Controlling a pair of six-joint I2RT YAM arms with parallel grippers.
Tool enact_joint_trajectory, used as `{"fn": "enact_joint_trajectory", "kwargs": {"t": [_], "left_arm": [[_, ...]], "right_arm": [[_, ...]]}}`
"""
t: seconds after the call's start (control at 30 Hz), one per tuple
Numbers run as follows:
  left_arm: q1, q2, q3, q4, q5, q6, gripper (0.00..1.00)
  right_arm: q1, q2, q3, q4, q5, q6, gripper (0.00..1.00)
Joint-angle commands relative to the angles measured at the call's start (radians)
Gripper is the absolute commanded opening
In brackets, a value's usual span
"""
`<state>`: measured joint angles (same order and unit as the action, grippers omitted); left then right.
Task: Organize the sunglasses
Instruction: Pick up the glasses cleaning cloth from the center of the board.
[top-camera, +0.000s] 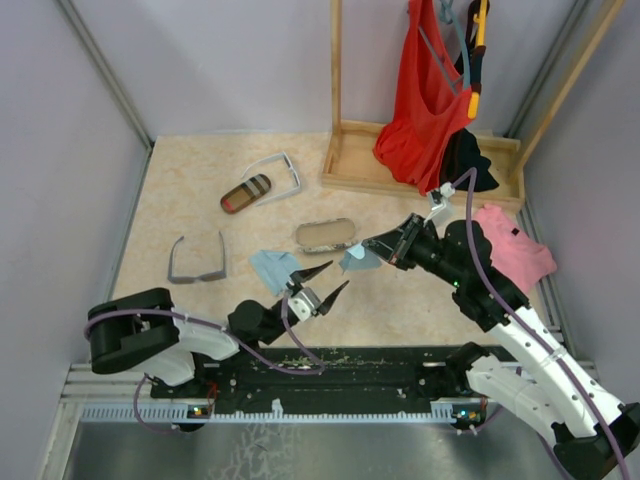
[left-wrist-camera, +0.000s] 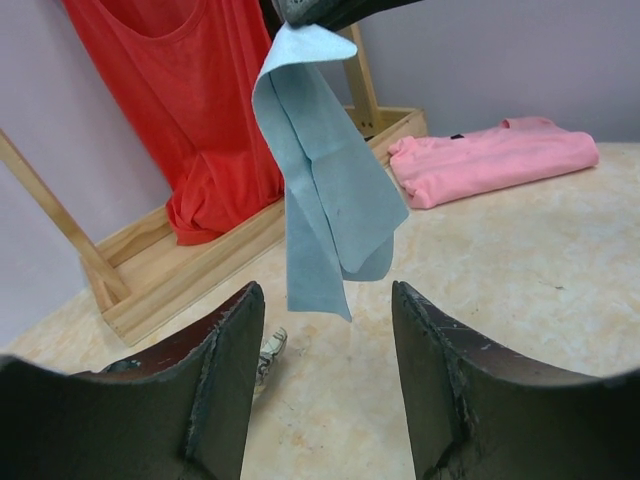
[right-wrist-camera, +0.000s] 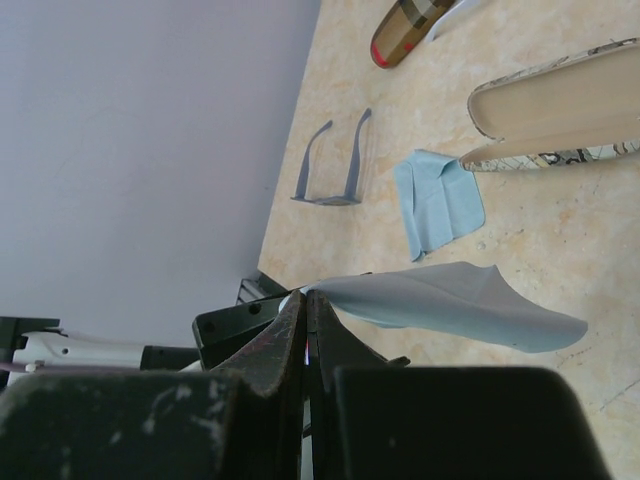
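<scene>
A thin light blue cleaning cloth (left-wrist-camera: 325, 200) is pinched at its top corner by the right gripper (right-wrist-camera: 305, 300), whose jaws are pressed fully together on the fabric, so that it hangs free above the beige speckled tabletop (top-camera: 200, 210). It seems to be held up this way for a handover. The left gripper (top-camera: 338, 275) is pointed at the hanging edge, its jaws partly apart with nothing between them (the cloth is seen just beyond the fingertips and, as far as can be judged, not touched).

The sunglasses lie on the table, gripped by neither arm. The grey-framed pair (top-camera: 197, 262) is set at the left with its arms unfolded, well apart from both grippers. The white-framed pair (top-camera: 283, 170) is set farther back, by the closed brown-striped oblong case (top-camera: 245, 193). The grey-patterned oblong case (top-camera: 325, 235) lies open to the right of the two pairs, presumably ready to receive one. A second light blue cloth (top-camera: 272, 268) lies flat near the left gripper.

Whether the white frame touches the striped case or only lies beside it cannot be told. In the left wrist view the right gripper is cut off at the top edge. In the right wrist view the white pair is almost wholly out of frame.
</scene>
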<state>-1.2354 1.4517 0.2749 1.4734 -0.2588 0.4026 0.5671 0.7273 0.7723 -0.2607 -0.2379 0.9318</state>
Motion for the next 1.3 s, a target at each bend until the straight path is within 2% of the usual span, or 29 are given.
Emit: {"fn": "enact_joint_trajectory", "kwargs": {"t": [0.0, 0.67, 1.27], "left_arm": [[-0.009, 0.032, 0.026, 0.113, -0.048, 0.016, 0.59], [-0.010, 0.105, 0.062, 0.142, -0.072, 0.041, 0.48], [-0.012, 0.122, 0.085, 0.150, -0.083, 0.048, 0.46]], "right_arm": [[0.007, -0.022, 0.046, 0.077, -0.018, 0.017, 0.00], [0.008, -0.038, 0.049, 0.079, -0.033, 0.030, 0.00], [0.007, -0.044, 0.041, 0.083, -0.040, 0.034, 0.00]]}}
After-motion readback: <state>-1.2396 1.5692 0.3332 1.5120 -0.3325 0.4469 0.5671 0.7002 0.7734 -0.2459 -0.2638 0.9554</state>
